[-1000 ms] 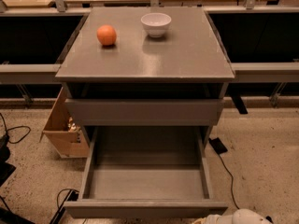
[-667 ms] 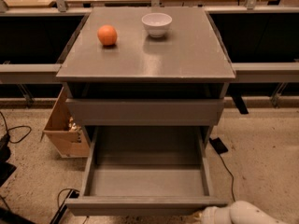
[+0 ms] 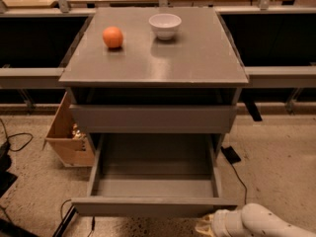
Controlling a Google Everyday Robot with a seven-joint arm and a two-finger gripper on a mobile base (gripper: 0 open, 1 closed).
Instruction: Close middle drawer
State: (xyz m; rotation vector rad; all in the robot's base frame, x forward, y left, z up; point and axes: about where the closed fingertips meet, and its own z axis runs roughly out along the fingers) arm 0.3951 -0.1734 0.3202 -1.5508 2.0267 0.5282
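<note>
The middle drawer point(image 3: 148, 206) is pulled far out of the grey cabinet point(image 3: 197, 63). Its long shallow tray looks empty and its plain front panel faces me at the bottom of the camera view. The drawer above it point(image 3: 153, 118) stands slightly out, with a dark gap under the cabinet top. My gripper point(image 3: 206, 227) is at the bottom edge, on the end of the white arm point(image 3: 261, 223). It sits just below the right end of the middle drawer's front panel, close to it; I cannot tell whether they touch.
An orange point(image 3: 112, 37) and a white bowl point(image 3: 165, 24) sit on the cabinet top. A cardboard box point(image 3: 66, 132) stands on the floor left of the cabinet. Cables point(image 3: 15, 142) lie at the left. A black flat object point(image 3: 230, 154) with a cord lies at the right.
The white arm has come further into view from the lower right and moved left, bringing the gripper up to the right end of the middle drawer's front. The drawer has moved slightly in.
</note>
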